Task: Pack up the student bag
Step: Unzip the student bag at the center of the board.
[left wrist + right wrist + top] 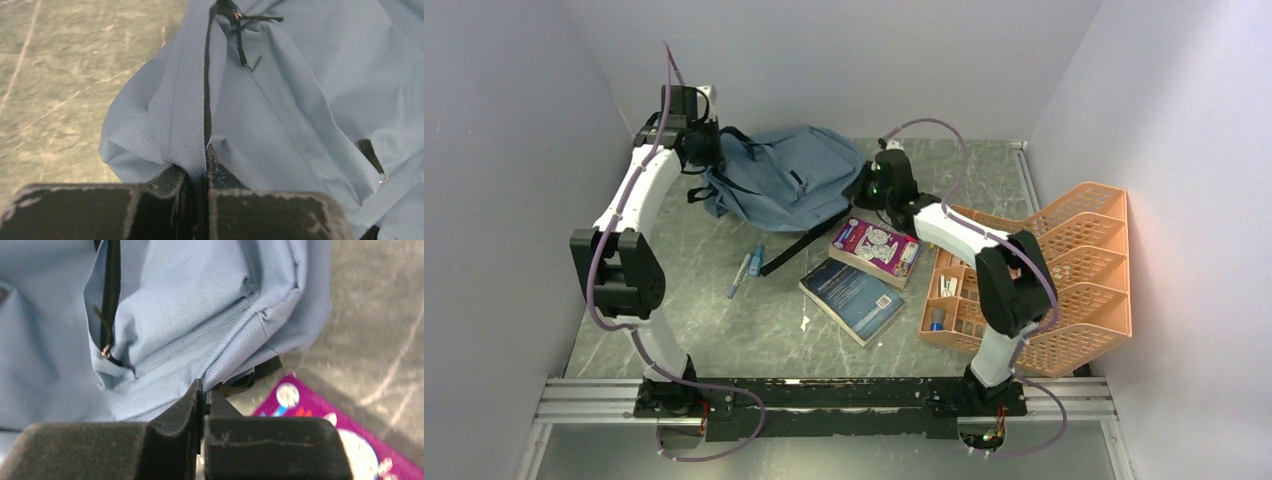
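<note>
The student bag [784,175], slate blue-grey with black zips and straps, lies at the back middle of the table. My left gripper [699,145] is at its far left end. In the left wrist view that gripper [205,162] is shut on a fold of the bag's fabric [180,115] beside a black zip. My right gripper [869,190] is at the bag's right edge. The right wrist view shows it [205,390] shut, with the bag's lower seam corner [235,360] pinched at the fingertips. A black strap [260,371] runs just beyond.
A purple book [876,248] and a dark blue book [854,298] lie in front of the bag. Two pens [744,270] and a black strap [799,245] lie to their left. An orange mesh tray organiser [1064,280] stands at the right. Grey walls enclose the table.
</note>
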Tool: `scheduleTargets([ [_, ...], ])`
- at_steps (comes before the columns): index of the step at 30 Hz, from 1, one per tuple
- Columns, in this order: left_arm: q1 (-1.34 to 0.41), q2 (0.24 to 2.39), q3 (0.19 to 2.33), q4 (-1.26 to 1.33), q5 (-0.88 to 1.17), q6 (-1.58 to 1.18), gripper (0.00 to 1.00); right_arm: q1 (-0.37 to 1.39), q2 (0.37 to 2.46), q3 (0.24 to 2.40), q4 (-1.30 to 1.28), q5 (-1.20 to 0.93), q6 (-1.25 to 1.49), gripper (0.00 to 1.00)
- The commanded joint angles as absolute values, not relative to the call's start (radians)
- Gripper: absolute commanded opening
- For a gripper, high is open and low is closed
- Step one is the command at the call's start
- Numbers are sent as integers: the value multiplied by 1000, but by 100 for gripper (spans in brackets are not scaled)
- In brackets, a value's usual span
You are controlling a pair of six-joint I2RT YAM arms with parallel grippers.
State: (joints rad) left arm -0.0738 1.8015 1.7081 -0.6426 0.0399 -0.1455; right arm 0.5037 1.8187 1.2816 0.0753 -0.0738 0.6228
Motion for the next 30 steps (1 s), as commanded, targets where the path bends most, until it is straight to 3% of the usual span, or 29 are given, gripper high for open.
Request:
scheduleTargets([
  [1,-75,1843,1777,-500,120,-141,5,533,1696,1114,94,-47,604,0],
  [8,-75,1778,1614,-361,200,-108,5,541,1553,999,-28,68,530,48],
  [11,-75,1721,1522,-284,253,-95,5,541,1482,997,-79,137,492,60],
  [15,-75,1636,1429,-188,333,-89,5,542,1407,1024,-74,141,452,65],
  [20,-89,1534,1312,-75,403,-86,5,541,1429,1075,62,-26,451,66],
  [26,-135,1465,1238,-28,382,-44,5,544,1634,1318,103,-251,442,62],
  [30,-140,1450,1214,-18,395,-45,5,558,1809,1496,104,-358,441,54],
])
